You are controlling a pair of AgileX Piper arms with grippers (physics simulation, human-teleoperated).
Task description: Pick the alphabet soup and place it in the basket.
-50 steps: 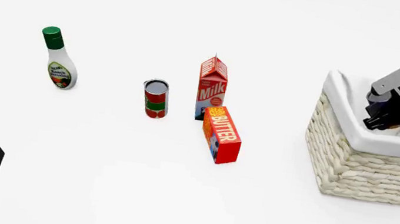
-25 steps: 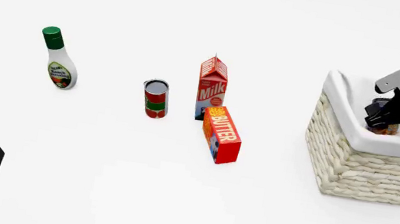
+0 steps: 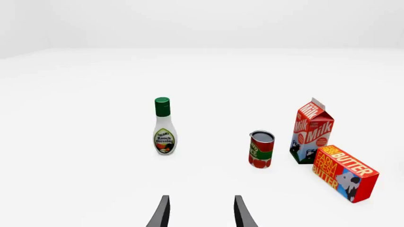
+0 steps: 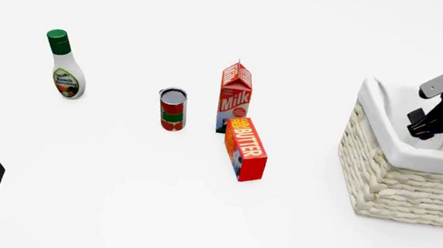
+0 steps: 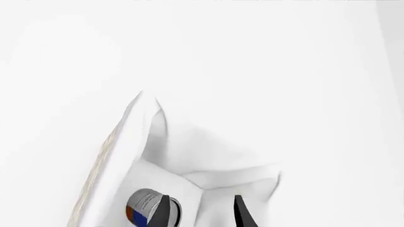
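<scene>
Change since the earlier front frames: our right gripper (image 4: 421, 125) has risen slightly above the basket (image 4: 397, 180) at the right of the frame, and the can it held there no longer shows between its fingers.

Alphabet soup (image 5: 144, 209): lying inside the basket on the white lining, seen at the lower left of the right wrist view, silver top and blue label toward the camera. Task looks essentially done.

Right gripper: fingers parted, holding nothing, one finger just beside the can. Left gripper (image 3: 200, 215): fingers apart, empty, parked at the lower left of the front view.

Handling, as we judge it: a rigid metal can, modest weight, smooth and liable to roll on its side; best taken across the cylindrical wall at mid-height.

Surroundings, centre of the front view: red and green can (image 4: 171, 109), milk carton (image 4: 235, 96), butter box (image 4: 245, 148); ranch bottle (image 4: 64, 65) at upper left. All well apart from the basket; nothing obstructs our retreat.
</scene>
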